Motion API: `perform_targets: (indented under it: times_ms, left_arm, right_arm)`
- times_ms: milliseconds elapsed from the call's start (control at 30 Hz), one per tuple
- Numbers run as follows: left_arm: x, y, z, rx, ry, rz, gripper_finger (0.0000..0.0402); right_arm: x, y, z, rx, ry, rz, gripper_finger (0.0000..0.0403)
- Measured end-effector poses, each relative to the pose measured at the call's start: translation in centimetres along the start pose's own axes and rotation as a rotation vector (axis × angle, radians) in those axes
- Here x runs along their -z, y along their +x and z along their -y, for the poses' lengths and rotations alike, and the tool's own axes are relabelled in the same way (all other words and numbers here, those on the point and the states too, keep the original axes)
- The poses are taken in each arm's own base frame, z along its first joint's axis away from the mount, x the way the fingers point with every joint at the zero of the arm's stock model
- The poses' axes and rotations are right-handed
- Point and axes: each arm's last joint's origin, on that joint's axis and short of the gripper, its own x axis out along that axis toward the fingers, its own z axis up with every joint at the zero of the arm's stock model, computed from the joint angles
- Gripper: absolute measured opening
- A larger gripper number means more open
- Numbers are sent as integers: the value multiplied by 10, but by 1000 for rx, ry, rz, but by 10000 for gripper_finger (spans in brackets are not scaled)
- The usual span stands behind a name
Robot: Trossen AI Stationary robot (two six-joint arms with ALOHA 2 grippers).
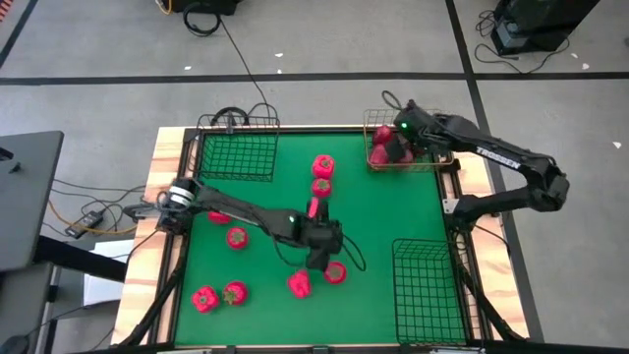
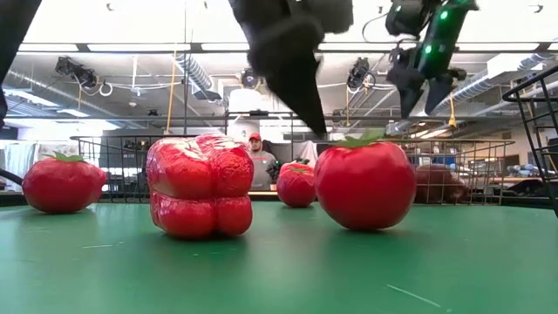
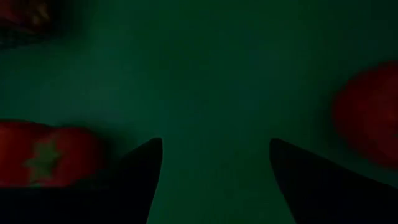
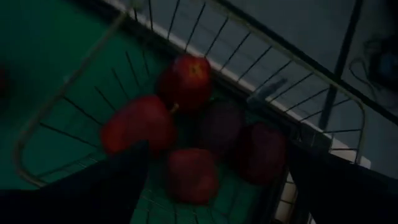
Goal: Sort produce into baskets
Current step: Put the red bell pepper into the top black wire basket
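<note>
Two arms at work: we see the left pincer (image 1: 324, 258) low over the middle of the green bench (image 1: 373, 226), and the right pincer (image 1: 401, 133) above the gold basket (image 1: 432, 165) at the far right corner.
Left pincer state: fingers spread, nothing between them; the left wrist view shows only bare green mat in the gap.
Right pincer state: released, fingers wide apart, empty, hanging over the fruit already in the gold basket.
Produce in gold basket: about five dark red apples (image 4: 186, 81) heaped together, touching one another.
Produce loose on bench: a tomato (image 1: 336, 272) just beside the left pincer, a pepper (image 1: 300, 285) next to it, two more red pieces (image 1: 218, 295) near the front left, two (image 1: 237, 237) by the left arm, and a pair (image 1: 322, 175) mid-bench.
Empty baskets: squarish black basket (image 1: 236, 147) at the far left, longer black basket (image 1: 428, 290) at the near right; we see nothing in either.
Nearest target, our judgement: the tomato (image 2: 364, 183) with its green top, sitting upright right under the left pincer in the low view.
Handling, tomato: glossy, smooth and round, so we expect it to slip or roll if pinched off-centre; we would close across its widest girth, below the leafy top.
Handling, pepper (image 2: 199, 185): blocky and lobed, shiny; the grooves between lobes should seat the fingers, so we judge a grip across two opposite flat sides safest.
Weight and stiffness: likely light and firm-shelled props, though we cannot confirm this by sight; a moderate squeeze seems enough.
Risk: neighbours stand close, so a wide approach may nudge the pepper.
</note>
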Motion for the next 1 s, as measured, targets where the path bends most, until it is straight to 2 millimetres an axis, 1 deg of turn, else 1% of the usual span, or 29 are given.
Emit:
perform_targets:
  times_ms: [100, 200, 300, 400, 500, 567, 667, 833, 933, 1000]
  left_arm:
    - [-4, -23, -22, 25, -16, 41, 300]
    - [-4, -43, -41, 61, -40, 107, 300]
    - [5, -48, -53, 99, -77, 168, 300]
    - [23, -47, -62, 93, -116, 230, 300]
    - [42, -43, -74, 72, -188, 298, 300]
    - [55, -36, -83, 54, -252, 332, 300]
    - [73, -24, -90, 29, -292, 346, 300]
    - [92, -12, -84, 90, -270, 282, 300]
    - [96, -11, -77, 95, -281, 270, 300]
    - [98, -12, -74, 88, -292, 254, 300]
  right_arm:
    - [3, -19, 4, -53, 33, 84, 380]
    - [5, -39, 4, -180, 64, 166, 378]
    - [9, -56, -1, -331, 47, 224, 378]
    - [14, -66, -11, -426, 7, 264, 378]
    - [21, -66, -24, -484, -28, 294, 378]
    - [27, -62, -35, -522, -41, 313, 378]
    - [37, -56, -52, -607, -47, 347, 378]
    - [57, -49, -84, -836, -112, 444, 377]
    - [70, -45, -103, -983, -158, 542, 377]
    - [78, -40, -113, -1042, -154, 592, 377]
